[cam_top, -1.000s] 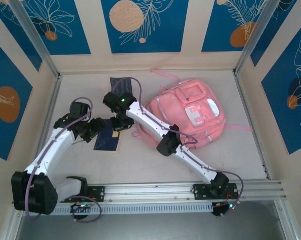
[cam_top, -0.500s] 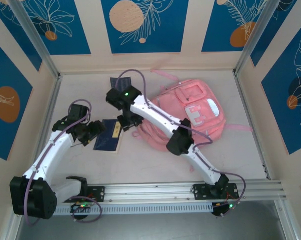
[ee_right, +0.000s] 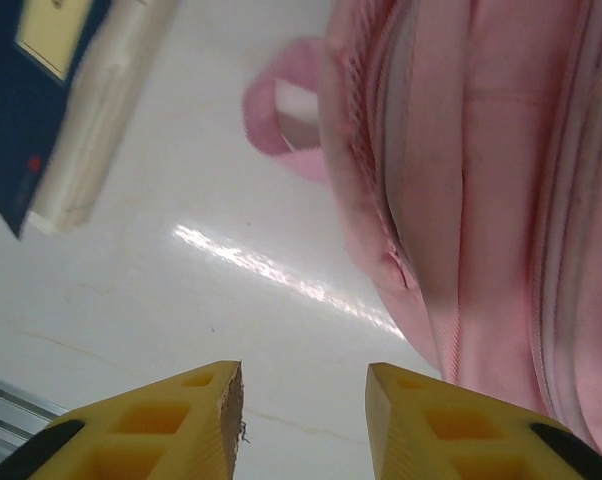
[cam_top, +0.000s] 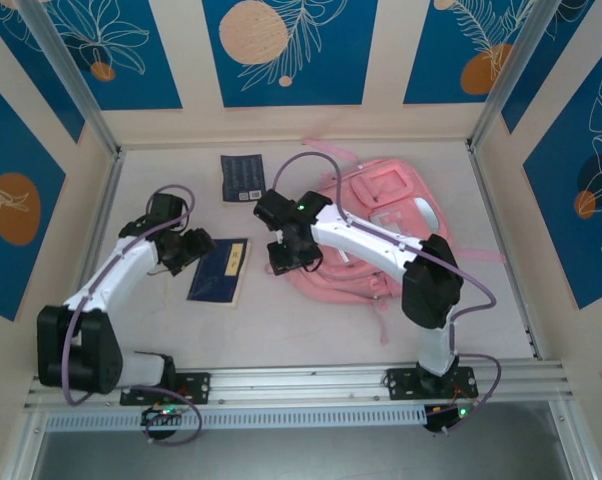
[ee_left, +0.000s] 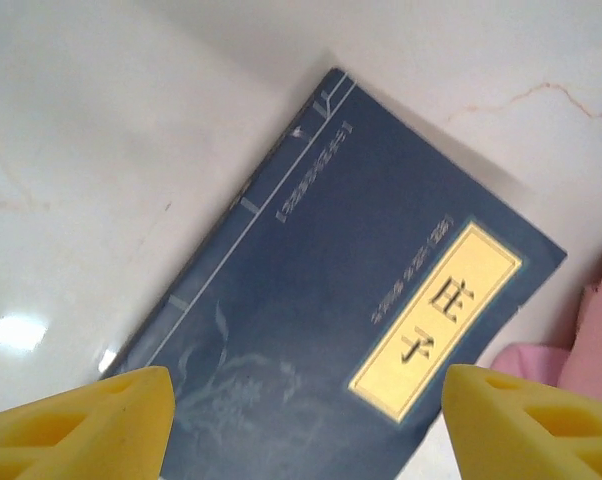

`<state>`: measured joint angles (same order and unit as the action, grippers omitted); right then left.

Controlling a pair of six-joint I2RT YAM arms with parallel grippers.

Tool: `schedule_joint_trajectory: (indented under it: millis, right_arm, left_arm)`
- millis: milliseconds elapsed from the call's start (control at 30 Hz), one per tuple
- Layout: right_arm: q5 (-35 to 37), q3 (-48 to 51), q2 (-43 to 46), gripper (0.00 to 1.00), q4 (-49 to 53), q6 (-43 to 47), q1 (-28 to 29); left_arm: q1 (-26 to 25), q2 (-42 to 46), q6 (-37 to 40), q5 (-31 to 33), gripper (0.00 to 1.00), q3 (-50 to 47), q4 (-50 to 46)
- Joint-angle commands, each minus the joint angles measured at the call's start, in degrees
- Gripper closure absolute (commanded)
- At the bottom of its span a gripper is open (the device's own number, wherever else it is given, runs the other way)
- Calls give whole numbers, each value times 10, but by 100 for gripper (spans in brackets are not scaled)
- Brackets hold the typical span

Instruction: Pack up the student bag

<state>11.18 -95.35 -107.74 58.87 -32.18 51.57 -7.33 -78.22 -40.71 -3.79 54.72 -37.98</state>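
Observation:
The student bag [cam_top: 373, 190] is a pink backpack lying flat at the back right of the table, and its zipped side [ee_right: 481, 180] shows in the right wrist view. A dark blue book with a yellow title label [cam_top: 219, 270] lies left of the bag. My left gripper [cam_top: 191, 252] hovers at the book's left edge. Its yellow fingers stand wide open [ee_left: 306, 425] above the cover [ee_left: 361, 250], not touching it. My right gripper [cam_top: 289, 258] hangs by the bag's left edge. It is open [ee_right: 304, 420] over bare table with nothing between its fingers.
A second dark blue book [cam_top: 243, 178] lies near the back wall. Pink straps [cam_top: 326, 152] trail behind the bag, and one loop [ee_right: 281, 110] lies on the table beside it. Walls close three sides, and a metal rail [cam_top: 361, 382] runs along the near edge.
My right gripper has left the book's top edge, swung right to the bag's left side and opened. The left gripper has drawn slightly back and stays open.

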Motion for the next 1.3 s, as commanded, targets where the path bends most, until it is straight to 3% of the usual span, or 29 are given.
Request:
schedule_joint_trajectory:
  millis: [0,133,367,567,867,1267]
  right_arm:
    - [-30,86,71,73,-144,-39,-2]
    - [-36,263,188,74,-282,-27,-12]
    - [-130,352,252,68,-368,9,-44]
    - [-174,316,190,65,-399,3,-45]
    - [-190,198,53,62,-361,-4,-38]
    - [-155,80,-68,52,-257,-2,-19]
  left_arm:
    - [13,-45,61,31,29,37,26]
    - [26,-111,100,5,29,65,37]
    - [27,-180,110,-54,32,48,85]
    - [24,-183,88,-96,33,11,112]
    - [17,-127,48,-134,33,-72,131]
    - [-35,-1,-15,-170,33,-169,130]
